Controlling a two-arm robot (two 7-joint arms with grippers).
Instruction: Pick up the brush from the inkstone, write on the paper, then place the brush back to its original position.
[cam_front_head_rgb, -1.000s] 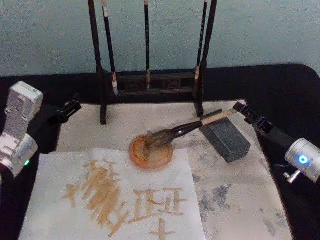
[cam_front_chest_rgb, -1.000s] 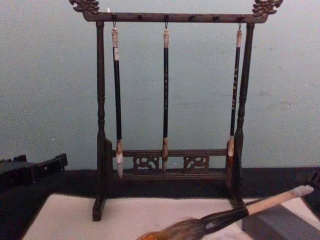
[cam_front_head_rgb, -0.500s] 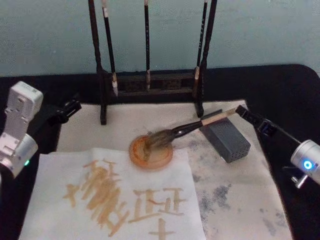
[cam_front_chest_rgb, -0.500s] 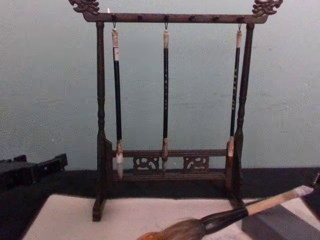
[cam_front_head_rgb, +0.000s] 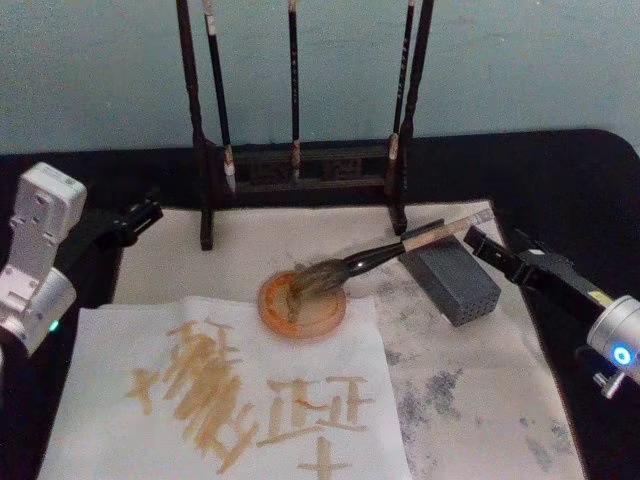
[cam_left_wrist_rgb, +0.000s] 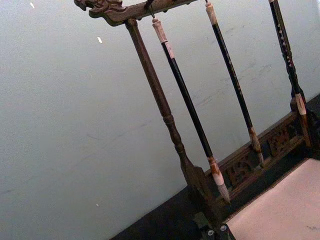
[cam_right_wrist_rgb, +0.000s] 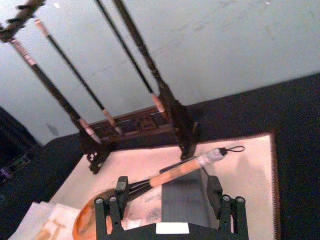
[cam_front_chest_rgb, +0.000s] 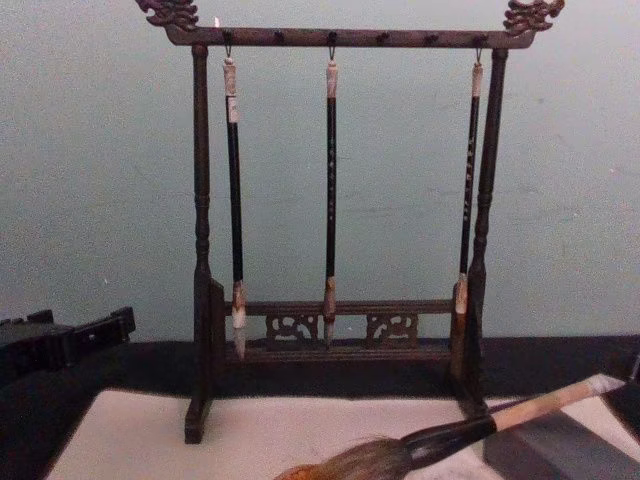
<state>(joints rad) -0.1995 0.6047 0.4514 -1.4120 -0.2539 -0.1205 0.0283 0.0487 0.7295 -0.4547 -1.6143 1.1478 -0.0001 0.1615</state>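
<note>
Still: brush (cam_front_head_rgb: 385, 253) bristles in orange dish (cam_front_head_rgb: 303, 308) (handle on inkstone (cam_front_head_rgb: 455, 280))

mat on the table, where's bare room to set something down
Free: the stained cream mat right of the written white paper, below the dark grey inkstone block; also the strip between the dark wooden rack and the orange dish. Crowded: the centre, where the big brown-bristled brush spans dish to inkstone.

Right gripper (cam_front_head_rgb: 478, 240): is backing away from the whitish looped end of the large tan-handled calligraphy brush (cam_front_head_rgb: 400, 247), with its black fingers open, and is now sitting higher and nearer the robot, beside the dark grey rectangular inkstone (cam_front_head_rgb: 457, 279).
Right arm's silver wrist: is sliding toward the lower right corner of the head view.
</note>
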